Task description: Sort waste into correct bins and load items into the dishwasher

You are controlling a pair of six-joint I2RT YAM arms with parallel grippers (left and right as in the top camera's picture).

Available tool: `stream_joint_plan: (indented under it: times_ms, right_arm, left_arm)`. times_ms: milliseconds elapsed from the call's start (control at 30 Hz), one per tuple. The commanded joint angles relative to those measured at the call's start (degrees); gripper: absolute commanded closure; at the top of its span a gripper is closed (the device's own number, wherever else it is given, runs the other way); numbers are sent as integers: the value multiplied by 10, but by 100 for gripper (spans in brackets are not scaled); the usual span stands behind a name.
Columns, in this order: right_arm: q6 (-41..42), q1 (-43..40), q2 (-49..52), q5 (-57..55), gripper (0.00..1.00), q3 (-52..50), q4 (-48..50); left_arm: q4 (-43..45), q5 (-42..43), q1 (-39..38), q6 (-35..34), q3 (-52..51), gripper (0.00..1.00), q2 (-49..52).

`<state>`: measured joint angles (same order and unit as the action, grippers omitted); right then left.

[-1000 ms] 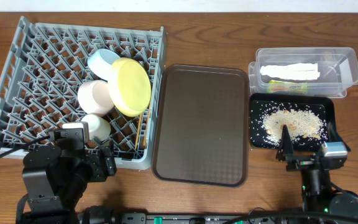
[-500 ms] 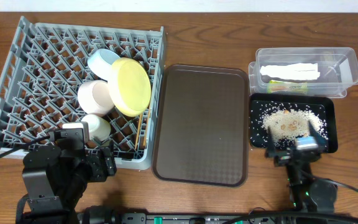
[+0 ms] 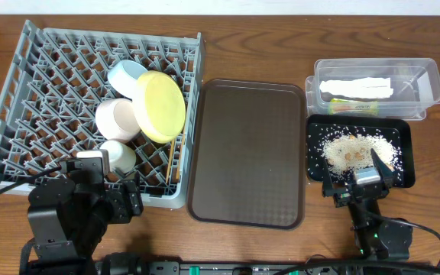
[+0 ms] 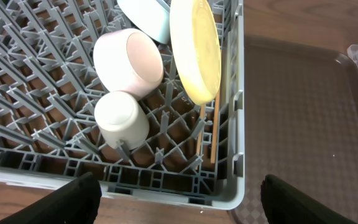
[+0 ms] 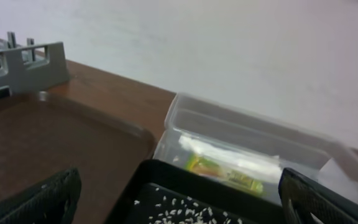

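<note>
The grey dish rack holds the yellow plate, the light blue bowl, the white bowl, the small white cup and the chopsticks. The clear tub holds the white napkin and the green wrapper. The black tray holds the rice scraps. My left gripper is open and empty, high over the rack's front edge. My right gripper is open and empty over the black tray's front edge.
The brown serving tray lies between the rack and the bins. The tub and black tray sit close together at the right. A white wall rises behind the table.
My right gripper has swung left along the black tray's front edge and now points over the rice. The left arm has not moved.
</note>
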<state>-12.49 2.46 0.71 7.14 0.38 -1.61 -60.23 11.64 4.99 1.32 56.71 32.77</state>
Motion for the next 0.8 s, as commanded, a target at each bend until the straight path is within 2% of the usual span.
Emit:
stream_joint_plan:
  times_ms: [0, 133, 767]
  right_arm:
    - [-37, -3, -4, 7, 1, -1, -17]
    - [-2, -3, -4, 9, 1, -1, -21]
    - [-2, -3, -4, 8, 1, -1, -20]
  left_arm:
    - [-1, -2, 1, 3, -2, 15, -2]
    - [-1, -2, 1, 3, -2, 15, -2]
    - [-1, -2, 1, 3, -2, 15, -2]
